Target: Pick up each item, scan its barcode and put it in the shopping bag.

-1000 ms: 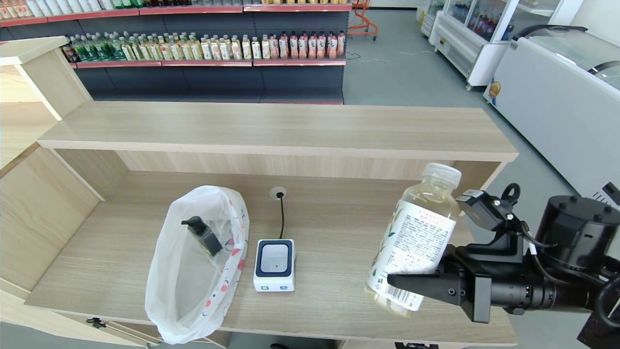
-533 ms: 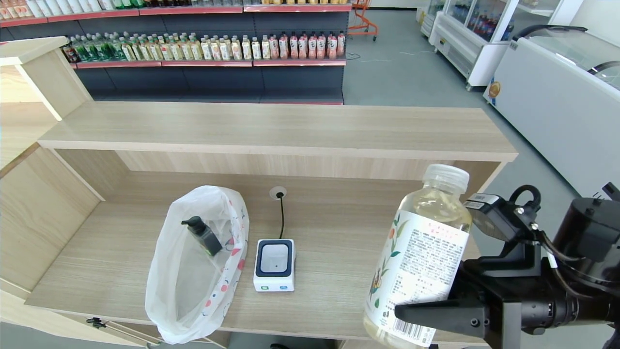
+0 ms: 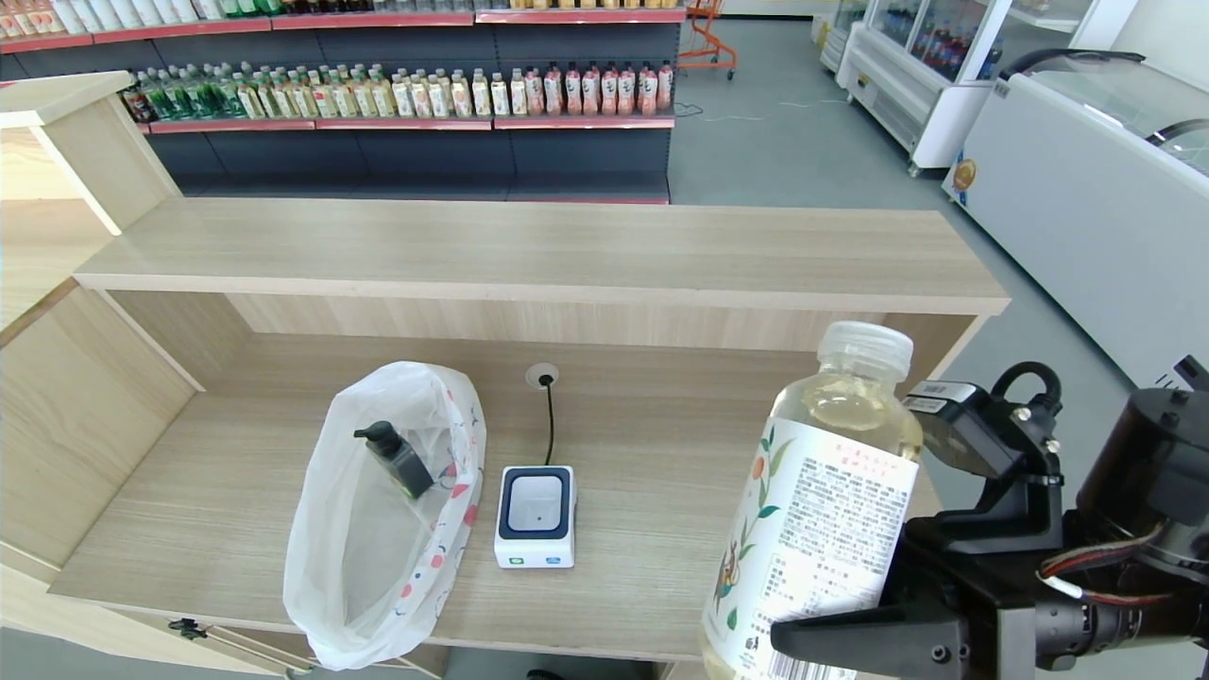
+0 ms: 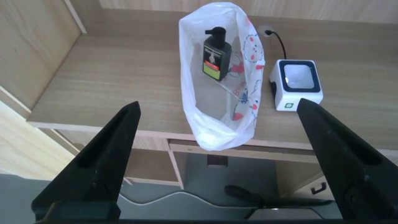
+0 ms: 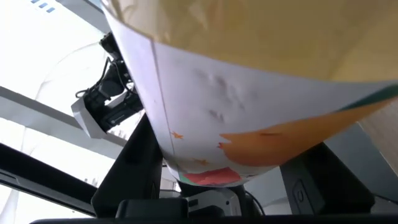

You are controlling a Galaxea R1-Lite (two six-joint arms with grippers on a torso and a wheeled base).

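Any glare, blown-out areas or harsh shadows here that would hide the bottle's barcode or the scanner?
Head view: even light, soft shadows; the clear plastic drink bottle with a white label runs off the lower edge, cropping its barcode. Left wrist view: the window of the white barcode scanner shows a bright reflection. Right wrist view: bottle very close, background behind it blown out white.

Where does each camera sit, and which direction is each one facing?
Head view: on the robot's head, facing forward and down at the counter; the right gripper holds the bottle at the right.
Left wrist view: on the left wrist, facing down at the shopping bag and scanner, framed by the open left gripper.
Right wrist view: on the right wrist, close against the bottle's label; dark gripper parts show.
Shared: head and left wrist both show bag and scanner.
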